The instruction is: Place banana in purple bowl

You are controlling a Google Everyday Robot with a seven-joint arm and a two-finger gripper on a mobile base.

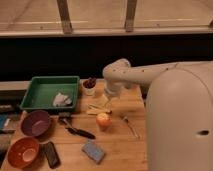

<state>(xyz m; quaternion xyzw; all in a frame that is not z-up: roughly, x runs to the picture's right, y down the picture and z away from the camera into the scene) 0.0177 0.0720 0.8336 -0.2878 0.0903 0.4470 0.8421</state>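
Camera view: claw [111,96], jaws wide and empty for the pickup, poised just beside the banana [98,107], which lies loose on the bench [125,150]; purple bowl [36,123], the banana's destination, stands empty well left of the banana.

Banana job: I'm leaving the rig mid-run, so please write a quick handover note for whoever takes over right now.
Gripper: open, holding nothing, pointing down just above the right end of the banana.
Banana: lying on the table, behind the round orange fruit.
Purple bowl: near the left edge, in front of the green tray, nothing in it.
Done: nothing yet; banana not grasped.
Left: grasp, lift, carry left, release in bowl.
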